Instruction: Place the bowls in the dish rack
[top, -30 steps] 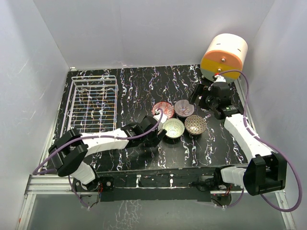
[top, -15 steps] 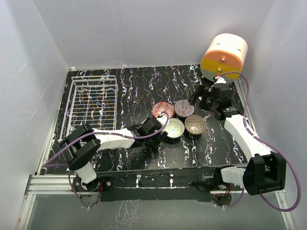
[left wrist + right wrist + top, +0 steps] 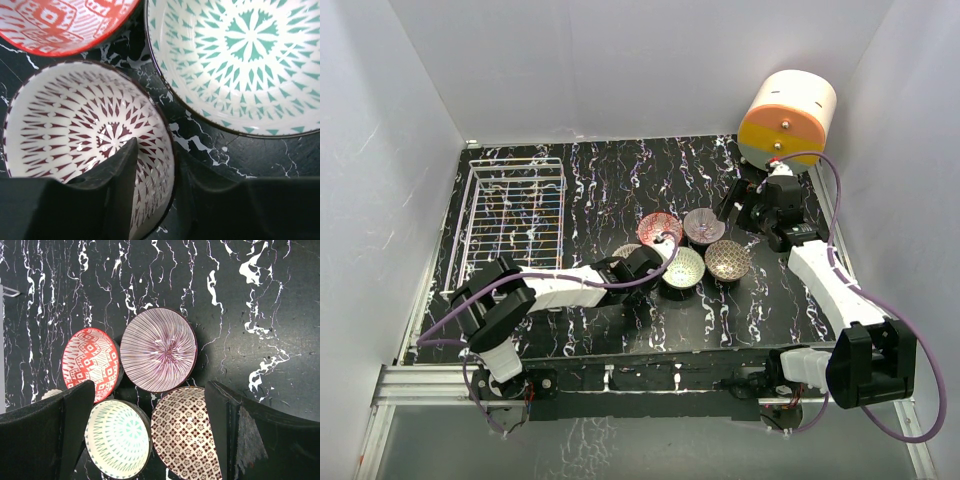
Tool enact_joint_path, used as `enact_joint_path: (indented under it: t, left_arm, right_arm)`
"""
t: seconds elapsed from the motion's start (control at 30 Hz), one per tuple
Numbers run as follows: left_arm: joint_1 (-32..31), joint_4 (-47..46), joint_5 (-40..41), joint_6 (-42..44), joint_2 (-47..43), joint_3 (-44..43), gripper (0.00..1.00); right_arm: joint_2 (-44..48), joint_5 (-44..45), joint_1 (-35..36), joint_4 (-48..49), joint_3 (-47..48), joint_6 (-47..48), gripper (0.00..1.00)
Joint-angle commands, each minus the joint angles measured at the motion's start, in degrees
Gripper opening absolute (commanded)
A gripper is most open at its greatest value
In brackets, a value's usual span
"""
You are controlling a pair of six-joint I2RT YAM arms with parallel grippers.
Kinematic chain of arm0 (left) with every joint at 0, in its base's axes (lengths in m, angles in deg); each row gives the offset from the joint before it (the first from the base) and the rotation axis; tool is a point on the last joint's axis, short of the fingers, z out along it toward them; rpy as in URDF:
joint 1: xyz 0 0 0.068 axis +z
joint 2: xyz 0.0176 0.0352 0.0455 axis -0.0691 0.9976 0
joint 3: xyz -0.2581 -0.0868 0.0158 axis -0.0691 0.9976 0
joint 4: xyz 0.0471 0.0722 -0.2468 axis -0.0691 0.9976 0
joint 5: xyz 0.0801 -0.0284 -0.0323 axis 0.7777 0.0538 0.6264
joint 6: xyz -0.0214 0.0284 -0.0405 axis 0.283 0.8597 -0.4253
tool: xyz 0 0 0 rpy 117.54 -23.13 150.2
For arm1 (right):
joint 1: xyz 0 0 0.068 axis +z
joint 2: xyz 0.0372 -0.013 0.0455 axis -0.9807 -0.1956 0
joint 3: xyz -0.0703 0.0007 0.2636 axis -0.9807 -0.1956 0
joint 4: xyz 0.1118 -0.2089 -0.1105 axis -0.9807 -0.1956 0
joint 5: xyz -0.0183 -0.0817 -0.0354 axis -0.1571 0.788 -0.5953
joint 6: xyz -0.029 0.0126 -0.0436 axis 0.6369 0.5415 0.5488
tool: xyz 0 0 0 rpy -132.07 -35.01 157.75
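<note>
The white lattice bowl (image 3: 75,130) stands on the black table, and my left gripper (image 3: 157,147) is shut on its rim, one finger (image 3: 120,175) inside and the other outside. From above that bowl (image 3: 625,251) shows half hidden under the left gripper (image 3: 645,262). Beside it sit the red bowl (image 3: 659,228), the purple bowl (image 3: 703,225), the green bowl (image 3: 682,267) and the brown bowl (image 3: 727,259). My right gripper (image 3: 150,435) hangs open above them, holding nothing. The dish rack (image 3: 515,215) holds nothing at the back left.
A large cream and orange cylinder (image 3: 786,118) lies at the back right corner, just behind the right gripper (image 3: 735,203). White walls close in the table on three sides. The red bowl (image 3: 60,25) and green bowl (image 3: 240,65) crowd the held bowl.
My left arm reached further right to the white lattice bowl and its jaws closed on the rim. The right arm barely moved.
</note>
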Motion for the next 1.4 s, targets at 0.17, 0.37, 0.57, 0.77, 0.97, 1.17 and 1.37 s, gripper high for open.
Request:
enact_joint_path:
  t: [0.17,0.37,0.57,0.77,0.97,1.17,1.37]
  left_arm:
    - [-0.2,1.8,0.7,-2.1,2.5,-1.9,0.06]
    - [-0.2,2.8,0.1,-2.9,1.5,-2.3,0.00]
    - [-0.2,6.2,-0.6,-4.6,-3.8,-5.6,0.00]
    - [-0.2,8.5,0.8,-4.6,-10.5,-9.2,0.00]
    - [1.2,8.0,-1.1,-5.2,-14.7,-11.5,0.00]
    - [15.3,0.6,-12.9,-11.8,-21.7,-8.1,0.00]
    - [24.8,-0.7,-19.0,-11.6,-24.9,-12.9,0.00]
  right_arm:
    - [3.6,0.1,-0.6,3.4,-0.5,-0.1,0.94]
    - [4.2,1.1,-0.6,3.4,-0.8,-0.2,0.93]
    - [4.1,2.0,-0.7,2.7,-1.1,-0.2,0.95]
    - [4.1,2.0,-0.7,2.7,-1.3,-0.1,0.96]
    - [4.6,1.9,-0.7,2.7,-1.4,-0.1,0.96]
    - [4.9,0.1,-0.7,2.7,-1.7,-0.6,0.96]
    - [4.9,-1.1,-0.7,2.7,-1.9,-0.8,0.96]
